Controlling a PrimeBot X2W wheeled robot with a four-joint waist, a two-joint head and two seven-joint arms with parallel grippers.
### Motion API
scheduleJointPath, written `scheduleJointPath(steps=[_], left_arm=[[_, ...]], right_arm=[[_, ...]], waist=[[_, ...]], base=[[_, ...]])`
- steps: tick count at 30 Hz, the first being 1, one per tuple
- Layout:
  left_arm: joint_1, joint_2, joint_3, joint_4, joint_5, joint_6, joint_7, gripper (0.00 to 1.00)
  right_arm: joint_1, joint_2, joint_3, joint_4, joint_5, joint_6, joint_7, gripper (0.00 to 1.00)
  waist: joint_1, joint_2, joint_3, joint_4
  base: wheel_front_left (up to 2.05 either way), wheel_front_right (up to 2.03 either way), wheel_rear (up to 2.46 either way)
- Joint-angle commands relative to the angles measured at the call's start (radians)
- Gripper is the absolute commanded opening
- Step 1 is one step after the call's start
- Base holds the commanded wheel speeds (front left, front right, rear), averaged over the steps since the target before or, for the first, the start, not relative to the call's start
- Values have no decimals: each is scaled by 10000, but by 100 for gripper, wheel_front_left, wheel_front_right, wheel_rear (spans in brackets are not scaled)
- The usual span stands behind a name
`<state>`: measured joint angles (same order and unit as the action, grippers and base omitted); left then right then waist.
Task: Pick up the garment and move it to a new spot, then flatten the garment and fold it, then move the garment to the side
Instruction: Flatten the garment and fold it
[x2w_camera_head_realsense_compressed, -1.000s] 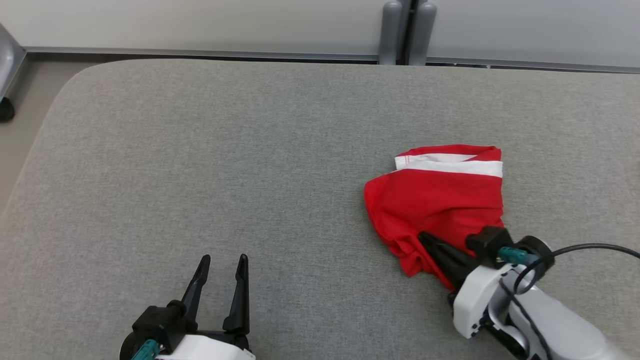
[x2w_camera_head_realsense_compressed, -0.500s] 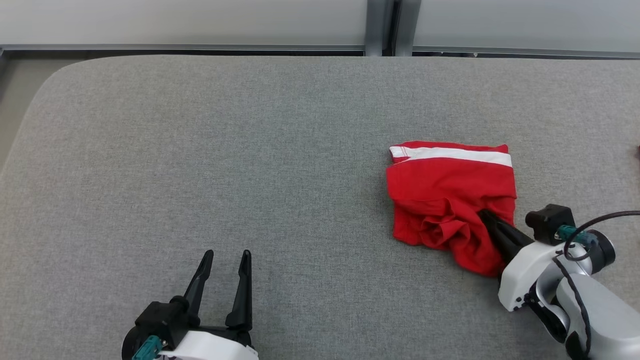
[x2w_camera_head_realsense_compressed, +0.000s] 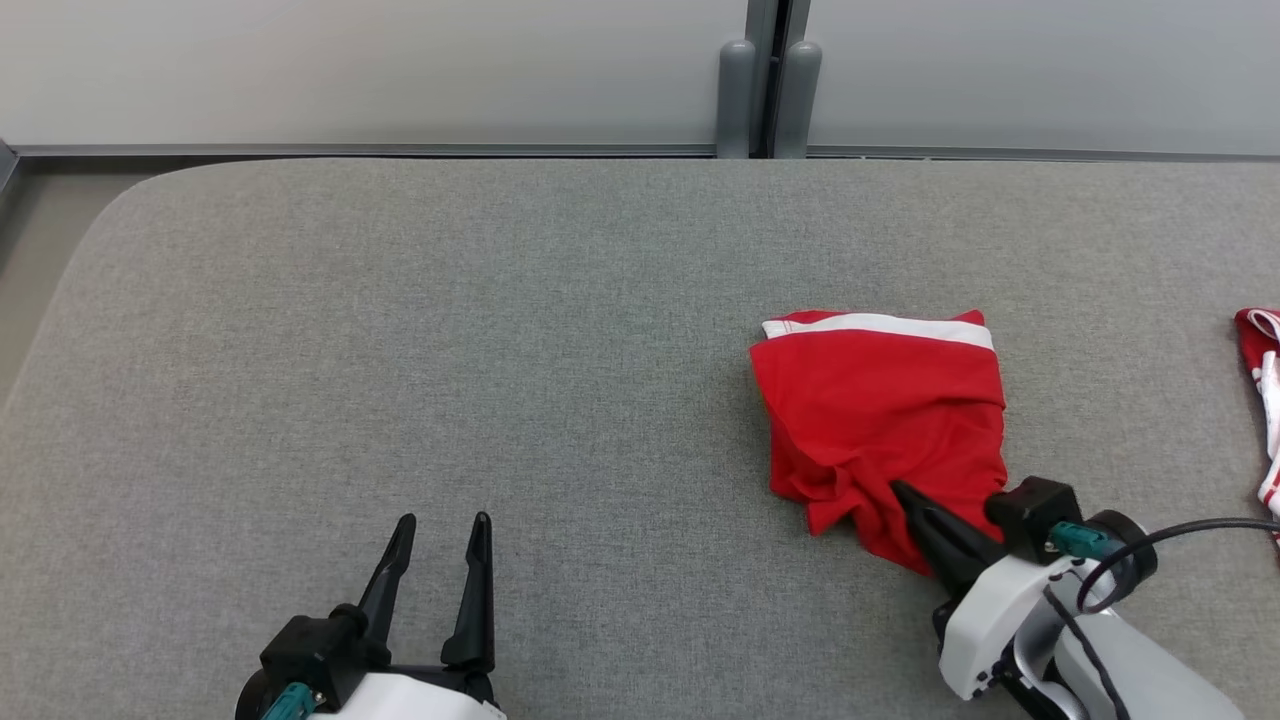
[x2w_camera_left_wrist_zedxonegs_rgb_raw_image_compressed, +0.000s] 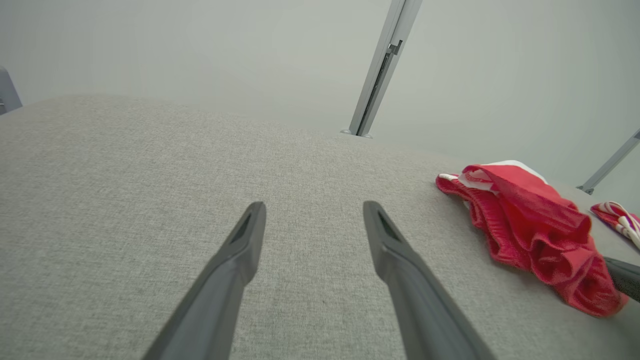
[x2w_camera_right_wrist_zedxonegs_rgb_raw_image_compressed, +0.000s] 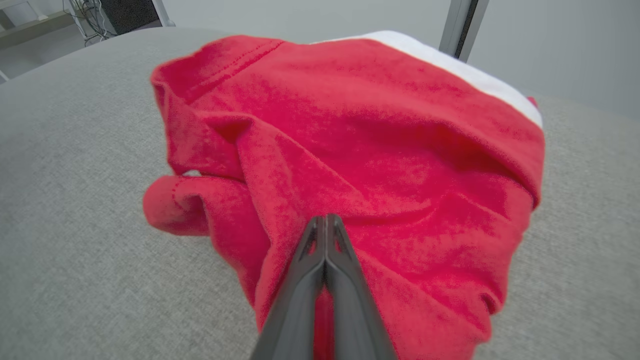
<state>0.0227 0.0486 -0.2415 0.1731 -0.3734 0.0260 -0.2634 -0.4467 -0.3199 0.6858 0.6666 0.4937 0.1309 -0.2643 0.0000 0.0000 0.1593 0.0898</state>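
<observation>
Red garment (x2w_camera_head_realsense_compressed: 880, 410) with a white band lies crumpled on the right half of the grey tabletop (x2w_camera_head_realsense_compressed: 400, 330), its near corner pinched by the right gripper (x2w_camera_head_realsense_compressed: 897, 488), jaws clamped together on the cloth. The left gripper (x2w_camera_head_realsense_compressed: 443, 522) hovers by the tabletop's near edge, jaws apart and empty. Another red-and-white cloth (x2w_camera_head_realsense_compressed: 1262, 400) lies at the tabletop's right edge.

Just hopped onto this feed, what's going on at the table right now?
The right gripper has its jaws shut on the near, bunched edge of the red garment, which lies crumpled on the grey table, white band at the far side. The left gripper hovers over bare table, jaws open and empty. Another red-and-white cloth lies at the right edge. Nothing is flattened or folded yet.
</observation>
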Motion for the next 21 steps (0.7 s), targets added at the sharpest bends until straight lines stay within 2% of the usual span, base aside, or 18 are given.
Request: scheduleJointPath(steps=[1, 7, 15, 21], left_arm=[[73, 40, 9, -29, -54, -11, -14, 100], [95, 40, -13, 36, -48, -71, -14, 100], [161, 41, -17, 95, -64, -81, -14, 100], [286, 40, -68, 136, -117, -92, -14, 100]], right_arm=[[89, 57, 217, -26, 42, -2, 18, 0], [-169, 340, 1045, 82, -85, -2, 83, 0], [-466, 719, 1396, 200, -37, -2, 27, 0], [-541, 931, 2066, 638, -50, -2, 373, 0]], waist=[[0, 0, -20, -21], [0, 0, -46, 95], [0, 0, -204, 266], [0, 0, -393, 398]], base=[[0, 0, 0], [0, 0, 0], [0, 0, 0], [0, 0, 0]])
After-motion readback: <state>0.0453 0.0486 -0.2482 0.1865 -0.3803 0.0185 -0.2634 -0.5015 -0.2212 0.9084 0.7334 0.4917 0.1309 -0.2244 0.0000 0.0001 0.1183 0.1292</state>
